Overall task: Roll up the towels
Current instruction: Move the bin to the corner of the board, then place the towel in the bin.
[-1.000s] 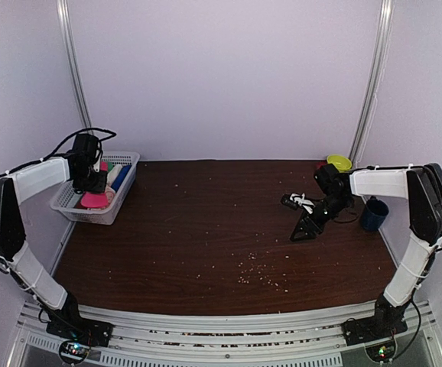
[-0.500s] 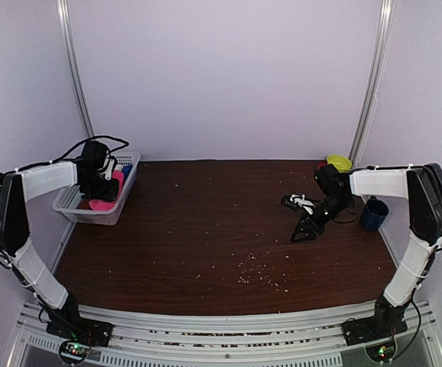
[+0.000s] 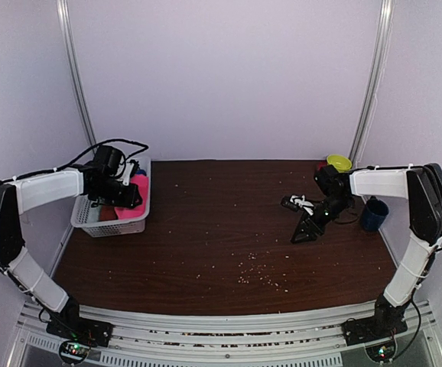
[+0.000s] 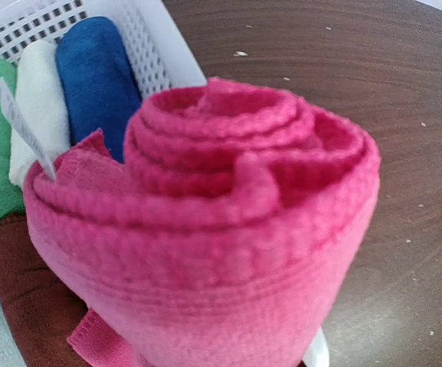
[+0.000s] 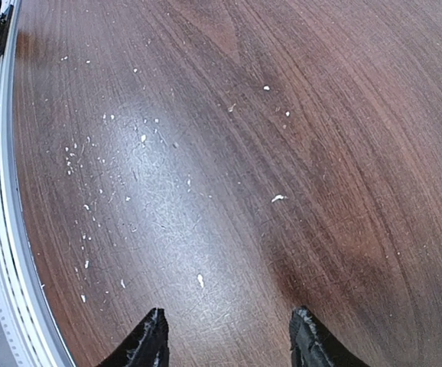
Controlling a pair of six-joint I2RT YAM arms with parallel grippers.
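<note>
Towels (image 4: 37,107) lie packed in the basket (image 3: 91,222): green, cream and blue side by side, with a brown one next to them. The left gripper (image 3: 127,195) is clamped on the pink towel (image 4: 213,229), a thick roll held just above the basket's right wall. Well to the right of the basket, the right gripper (image 5: 229,340) hangs low over the table (image 3: 221,245), fingers spread with nothing between them.
</note>
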